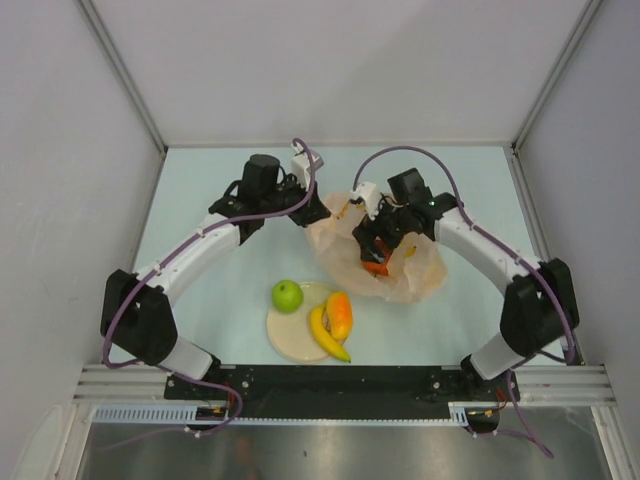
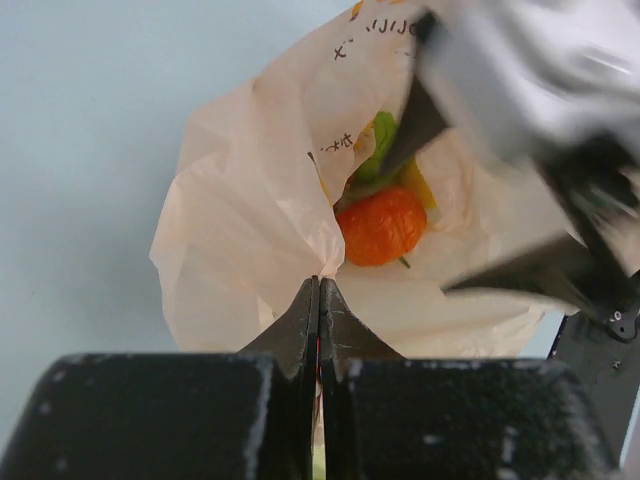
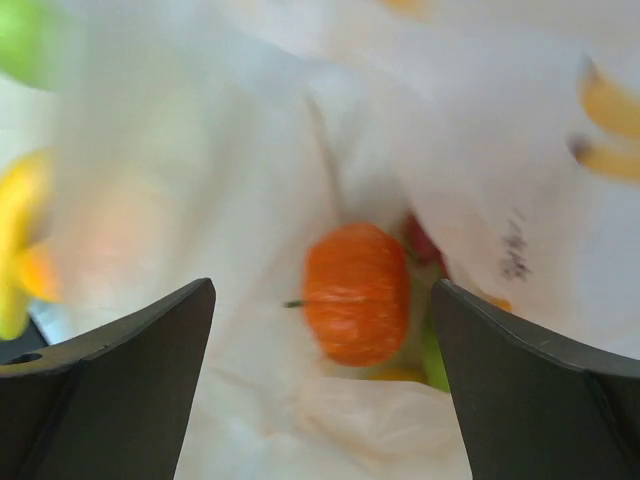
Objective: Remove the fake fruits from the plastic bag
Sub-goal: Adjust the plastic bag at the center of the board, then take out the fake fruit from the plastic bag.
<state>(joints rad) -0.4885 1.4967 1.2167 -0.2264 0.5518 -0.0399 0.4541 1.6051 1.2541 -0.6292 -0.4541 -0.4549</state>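
Landmark is the plastic bag (image 1: 425, 275), crumpled on the desk (image 1: 200, 210) with its mouth open upward.

Near side of the bag, toward the arm bases:
- The beige plate (image 1: 285, 340) sits just beside the bag's near-left edge. Can't tell if they touch.
- On the plate, the green apple (image 1: 287, 295) is at the rim farthest from the bases. The banana (image 1: 328, 335) lies along the rim on the bag side. The mango (image 1: 340, 314) rests against the banana and is the piece closest to the bag.
- All three are out of the bag.

Inside the bag:
- The tomato-like piece (image 3: 355, 292) sits low in the middle of the pocket, loose on the film.
- A green fruit (image 2: 380, 140) and a yellow piece (image 2: 420, 185) are tucked right behind it, partly covered by film.
- There is a dark red bit next to it in the right wrist view, too blurred to name.

Right pincer (image 3: 322, 290): down in the bag mouth with jaws wide apart. One finger stands on each side of the tomato-like piece, with a gap on both sides, gripping nothing.

Left pincer (image 2: 318, 285): at the bag's far-left rim with jaws fully together. The thin rim film is pinched between the tips.
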